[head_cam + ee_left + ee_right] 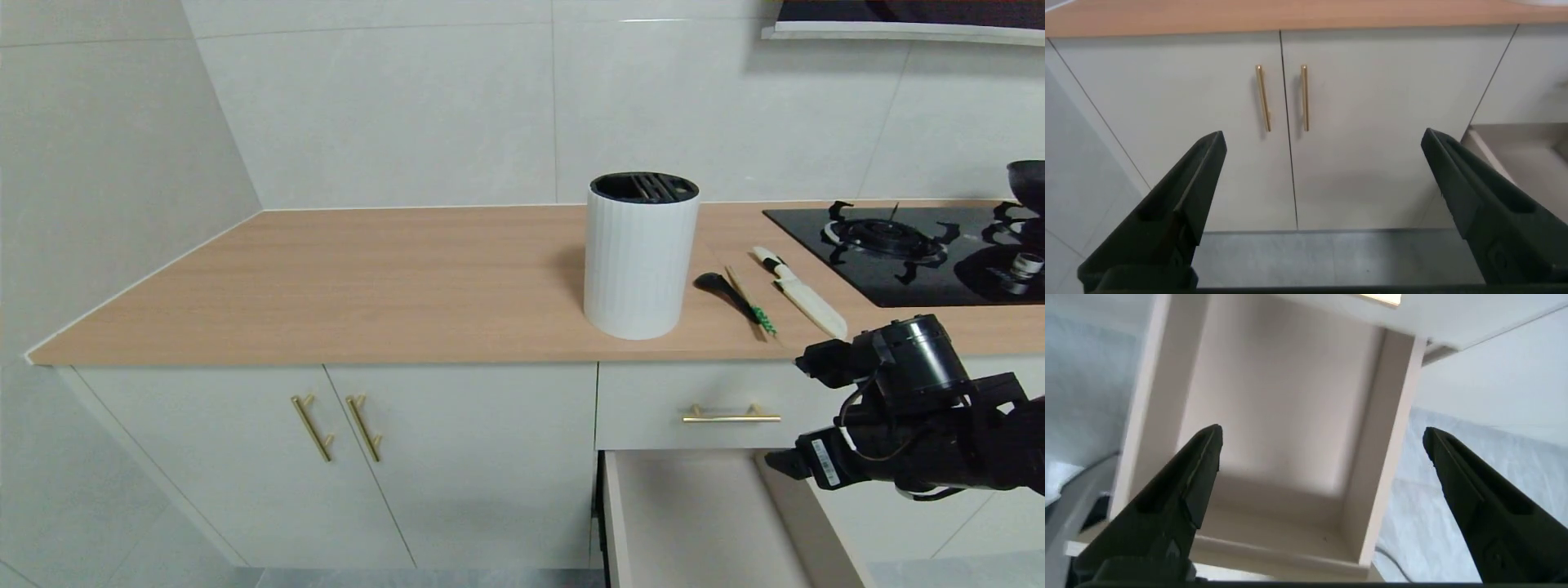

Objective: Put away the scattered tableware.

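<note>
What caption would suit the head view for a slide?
Open right hand poised over an open drawer; knife and black spoon lie beside a white knife block on the counter.

A light-brown wooden countertop (367, 286) runs above the right gripper (788, 412) and far off to its left. Set into it, beyond the gripper and a little to its right, is a black glass gas hob (963, 282) with black pan supports. A dark rounded vessel (1030, 184) stands at the hob's far right edge. Pale grey wall tiles (392, 106) rise behind. Two white cabinet doors (457, 457) with slim brass bar handles (313, 428) lie well to the gripper's left. A closed white drawer front (653, 400) sits just beside the gripper.
</note>
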### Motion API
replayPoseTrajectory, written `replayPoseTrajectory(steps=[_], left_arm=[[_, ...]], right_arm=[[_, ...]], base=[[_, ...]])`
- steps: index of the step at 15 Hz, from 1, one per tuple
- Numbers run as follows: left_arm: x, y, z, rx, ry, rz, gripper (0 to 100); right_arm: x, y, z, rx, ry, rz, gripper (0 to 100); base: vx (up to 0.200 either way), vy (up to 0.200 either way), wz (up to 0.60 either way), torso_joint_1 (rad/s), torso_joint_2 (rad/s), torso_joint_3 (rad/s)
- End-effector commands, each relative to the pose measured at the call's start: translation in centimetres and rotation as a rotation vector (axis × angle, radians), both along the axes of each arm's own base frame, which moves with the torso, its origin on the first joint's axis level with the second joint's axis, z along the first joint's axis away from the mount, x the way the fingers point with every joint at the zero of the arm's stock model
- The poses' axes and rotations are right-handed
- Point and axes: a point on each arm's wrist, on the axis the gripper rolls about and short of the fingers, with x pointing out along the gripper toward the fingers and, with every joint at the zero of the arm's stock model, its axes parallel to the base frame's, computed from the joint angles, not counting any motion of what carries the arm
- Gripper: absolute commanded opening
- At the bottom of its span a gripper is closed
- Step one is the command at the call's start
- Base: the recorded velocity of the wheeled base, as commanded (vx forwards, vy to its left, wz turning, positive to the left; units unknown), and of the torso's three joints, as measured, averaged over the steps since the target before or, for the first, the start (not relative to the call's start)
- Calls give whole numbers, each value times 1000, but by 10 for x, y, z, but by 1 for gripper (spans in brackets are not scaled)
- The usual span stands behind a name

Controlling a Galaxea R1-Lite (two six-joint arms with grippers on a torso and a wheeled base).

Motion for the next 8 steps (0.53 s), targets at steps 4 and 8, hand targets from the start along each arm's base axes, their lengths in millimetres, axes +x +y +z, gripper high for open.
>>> replayPoseTrajectory(steps=[4, 8], left_arm=[[0, 0, 0, 0, 1, 0, 100], [0, 0, 0, 0, 1, 0, 100]], right_arm=[[9, 3, 20, 54, -188, 6, 100], [39, 12, 58, 97, -345, -11, 100]], base=[[0, 0, 0, 22, -49, -26], [0, 0, 0, 0, 0, 0]])
